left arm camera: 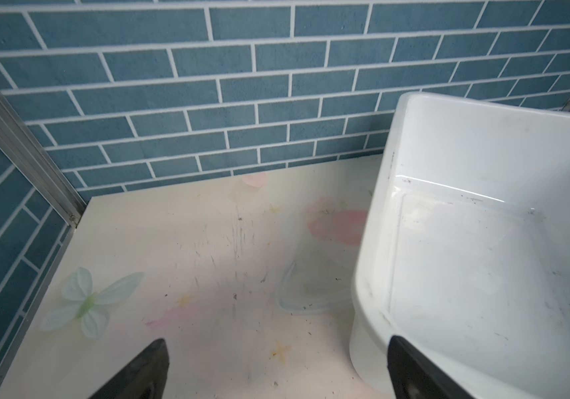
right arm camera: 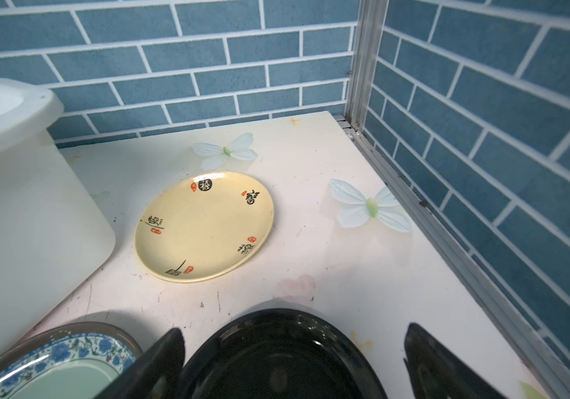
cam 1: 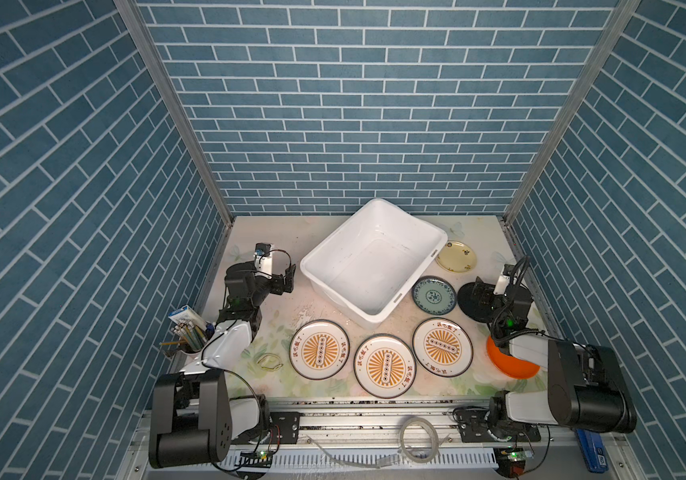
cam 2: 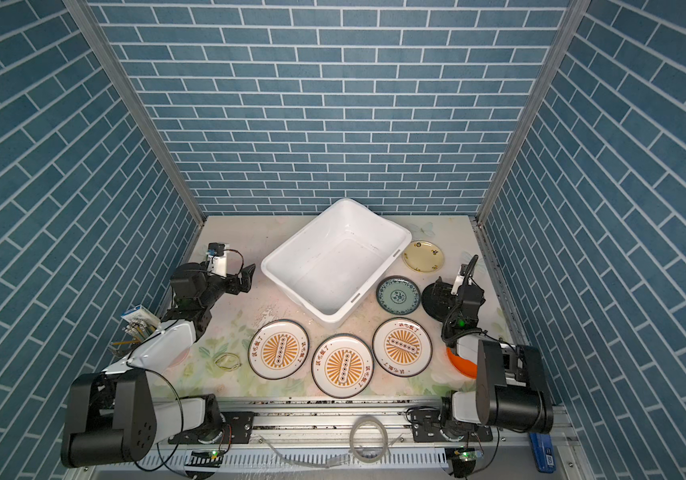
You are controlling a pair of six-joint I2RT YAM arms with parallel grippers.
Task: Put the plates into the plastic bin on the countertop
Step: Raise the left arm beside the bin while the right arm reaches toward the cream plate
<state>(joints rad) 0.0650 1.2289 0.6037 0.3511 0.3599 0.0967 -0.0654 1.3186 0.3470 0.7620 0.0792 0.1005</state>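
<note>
Lying flat on the countertop, three sunburst plates form a loose row: left one, middle one, right one. Each carries orange characters along its edge, too small to read. The pale yellow plate bears black brush characters with small red seals around its rim. A teal plate sits just beside the bin, between the yellow plate and the right sunburst plate.

No plate lies in the white bin, which stands slanted toward the back wall, with bare countertop on its left side.

Both grippers are spread wide and hold nothing. The left gripper hovers by the bin's left corner, both fingers just outside the rim. The right gripper hangs above the black plate, with the side frame close on its right.

The orange plate is partly covered by the right arm. A cup of pencils and a small blue-and-white box sit at the left edge, part hidden by the left arm; the box's print cannot be read. A loose band lies left of the sunburst plates.
</note>
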